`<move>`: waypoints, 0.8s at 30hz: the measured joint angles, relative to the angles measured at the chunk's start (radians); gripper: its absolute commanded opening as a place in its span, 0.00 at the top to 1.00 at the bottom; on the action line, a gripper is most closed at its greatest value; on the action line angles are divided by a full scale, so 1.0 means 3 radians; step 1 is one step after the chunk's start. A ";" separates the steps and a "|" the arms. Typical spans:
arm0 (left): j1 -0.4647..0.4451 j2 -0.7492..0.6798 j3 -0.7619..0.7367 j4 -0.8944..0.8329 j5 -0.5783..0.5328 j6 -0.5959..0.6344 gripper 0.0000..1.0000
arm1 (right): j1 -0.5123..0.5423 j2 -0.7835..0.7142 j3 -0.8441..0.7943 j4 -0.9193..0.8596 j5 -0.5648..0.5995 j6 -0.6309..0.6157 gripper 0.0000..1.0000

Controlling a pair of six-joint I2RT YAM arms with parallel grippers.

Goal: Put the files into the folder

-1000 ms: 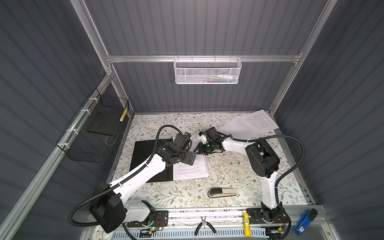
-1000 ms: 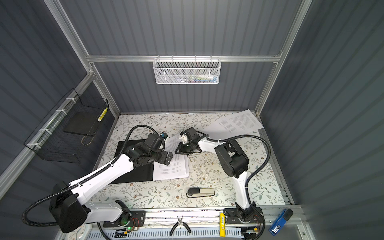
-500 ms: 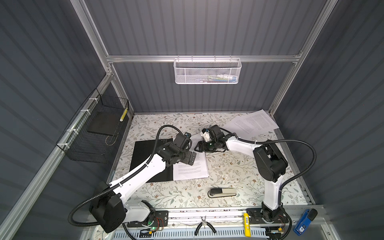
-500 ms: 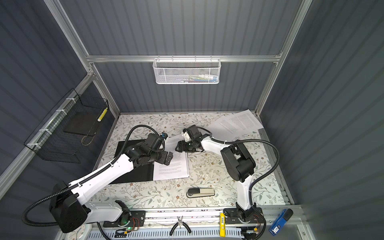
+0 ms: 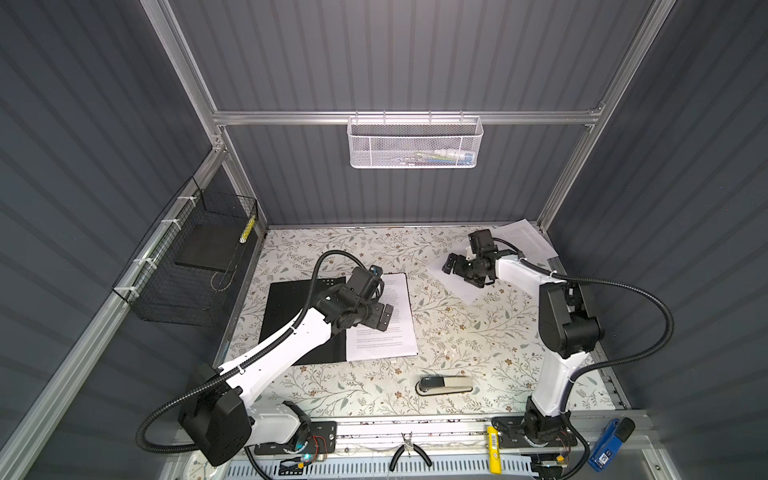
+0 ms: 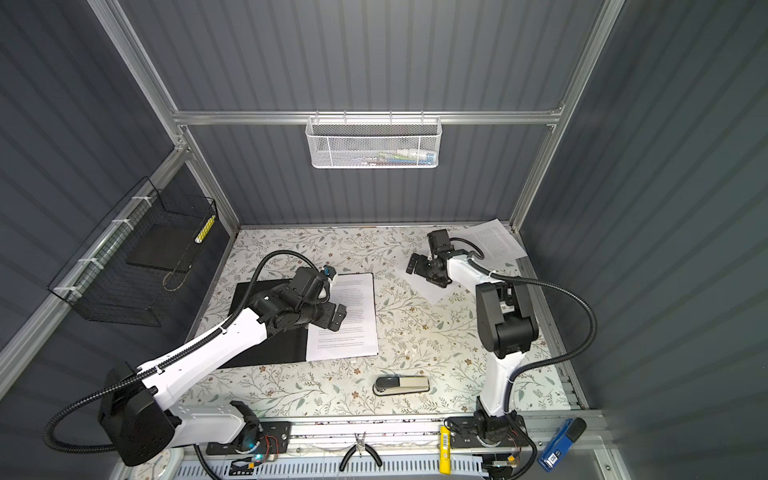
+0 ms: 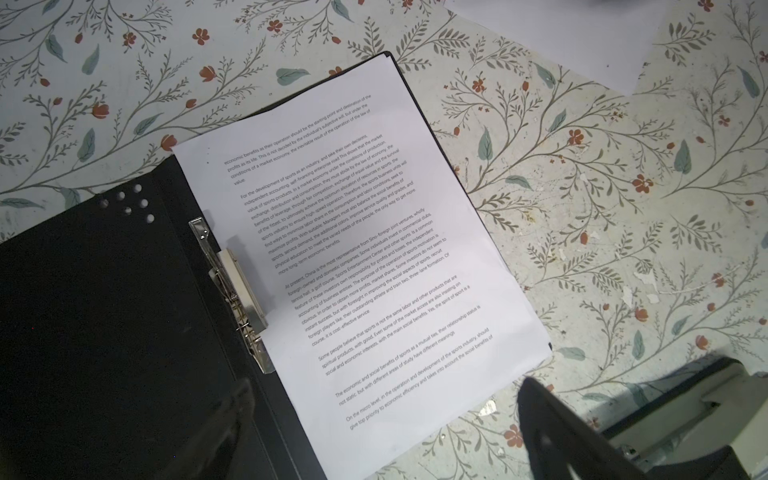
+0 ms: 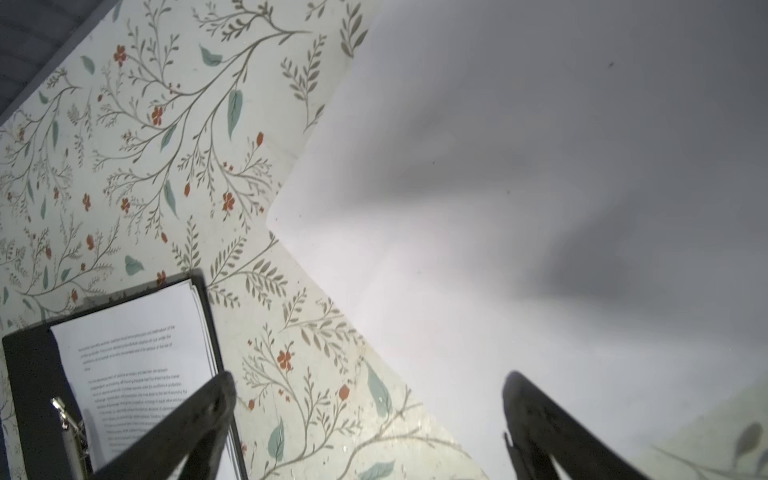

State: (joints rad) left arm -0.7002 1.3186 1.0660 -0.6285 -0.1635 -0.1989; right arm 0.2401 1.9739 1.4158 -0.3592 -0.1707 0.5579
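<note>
The folder (image 5: 291,307) (image 6: 286,349) (image 7: 104,311) lies open at the left middle of the table, a metal clip (image 7: 237,286) along its spine. Printed files (image 5: 395,336) (image 6: 353,332) (image 7: 365,249) rest on its right half. My left gripper (image 5: 380,318) (image 6: 332,318) (image 7: 382,399) hovers open above them, holding nothing. At the back right my right gripper (image 5: 461,274) (image 6: 424,274) (image 8: 365,386) stands open and empty over a blank-faced white sheet (image 5: 473,293) (image 8: 519,187). More printed files (image 5: 528,243) (image 6: 494,241) lie in the back right corner.
A stapler (image 5: 444,385) lies near the front edge. A black wire basket (image 5: 195,266) hangs on the left wall and a white mesh basket (image 5: 415,143) on the back wall. Pliers (image 5: 409,453) and a blue device (image 5: 609,444) sit on the front rail.
My right gripper has opened and drawn back to the right, away from the folder's far edge. The left arm has stayed where it was.
</note>
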 measured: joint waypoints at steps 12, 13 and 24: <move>0.0000 0.0000 0.0000 0.0001 0.0023 0.0000 0.00 | -0.0084 0.0600 0.0532 -0.0131 -0.0220 0.0142 0.01; 0.0000 0.0000 0.0000 0.0001 0.0024 0.0000 0.00 | -0.0084 0.0601 0.0523 -0.0127 -0.0248 0.0155 0.01; 0.0006 -0.0004 0.0001 0.0014 0.0116 0.0000 0.00 | -0.0078 -0.0217 -0.0783 0.0404 -0.0640 0.0486 0.01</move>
State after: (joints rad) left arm -0.6983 1.3174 1.0664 -0.6243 -0.1287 -0.1989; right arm 0.2169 1.9087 1.1809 -0.2379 -0.3626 0.7036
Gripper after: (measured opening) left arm 0.997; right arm 0.991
